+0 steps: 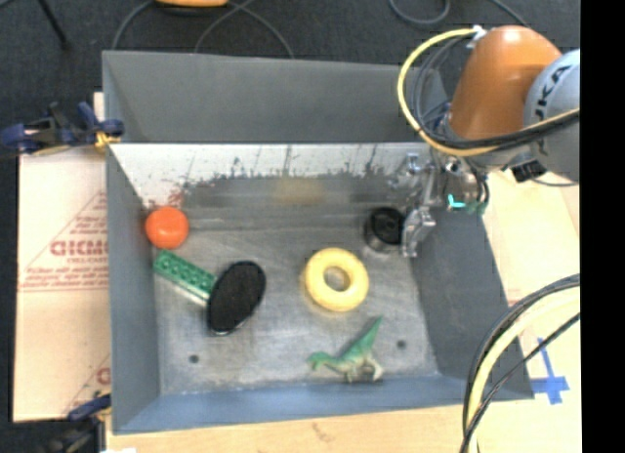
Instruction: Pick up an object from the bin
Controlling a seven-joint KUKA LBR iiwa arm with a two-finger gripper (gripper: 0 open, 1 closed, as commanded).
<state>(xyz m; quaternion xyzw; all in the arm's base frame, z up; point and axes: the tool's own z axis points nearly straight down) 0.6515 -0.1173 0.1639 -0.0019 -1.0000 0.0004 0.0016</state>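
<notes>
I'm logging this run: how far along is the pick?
Nothing looks picked: the orange ball, green brick, black oval, yellow ring and green dinosaur lie on the bin floor. In hand: the gripper is low at the right wall, beside a small black round thing. Left: grasping one and lifting it out.

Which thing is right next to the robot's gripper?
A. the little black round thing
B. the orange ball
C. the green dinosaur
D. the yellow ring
A: the little black round thing lies just left of the gripper, near the back right corner of the bin; everything else lies farther away.
</notes>
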